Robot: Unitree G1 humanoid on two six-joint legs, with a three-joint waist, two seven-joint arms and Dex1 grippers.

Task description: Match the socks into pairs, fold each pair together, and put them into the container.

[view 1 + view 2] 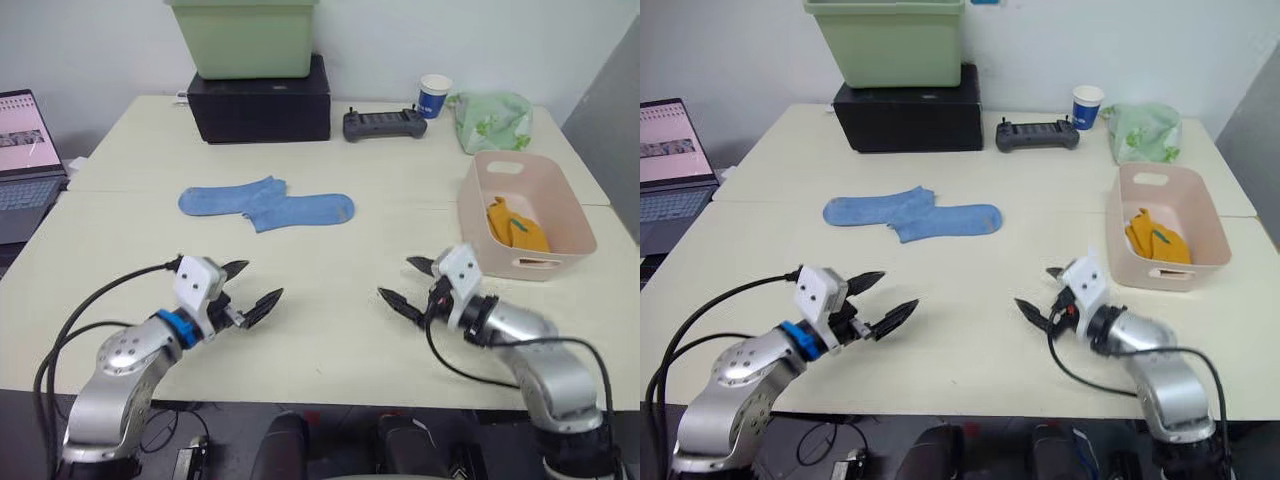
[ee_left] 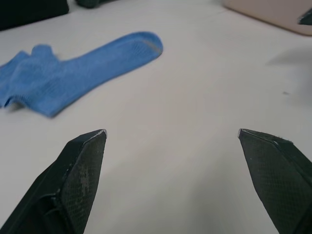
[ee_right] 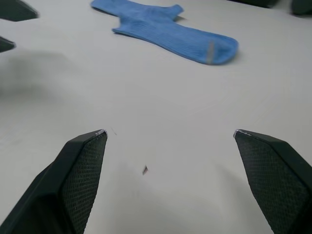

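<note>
I have both arms low over the near half of the table (image 1: pixel 330 340). My left gripper (image 1: pixel 251 287) sits toward the near left corner with its fingers spread wide and nothing between them. My right gripper (image 1: pixel 407 284) sits toward the near right, fingers equally wide apart, also carrying nothing. The two grippers point inward at each other across a bare stretch of tabletop, well apart.

The light blue socks (image 1: pixel 266 203) lie flat around the middle of the table, overlapping at their cuffs, one toe pointing to the left edge and the other to the right. Both wrist views show them beyond the fingertips, not touched.

The pink container (image 1: pixel 524 212) stands against the right edge, just beyond my right gripper. Inside it I see the mustard-orange socks (image 1: pixel 516 226) bundled near its front end, a small green mark showing.

Along the far edge: a black box (image 1: pixel 262 108) with a pale green bin (image 1: pixel 243 37) on top, a black controller (image 1: pixel 383 124), a paper cup (image 1: pixel 434 96) and a green bag (image 1: pixel 490 120). A laptop (image 1: pixel 28 160) sits off the left edge.
</note>
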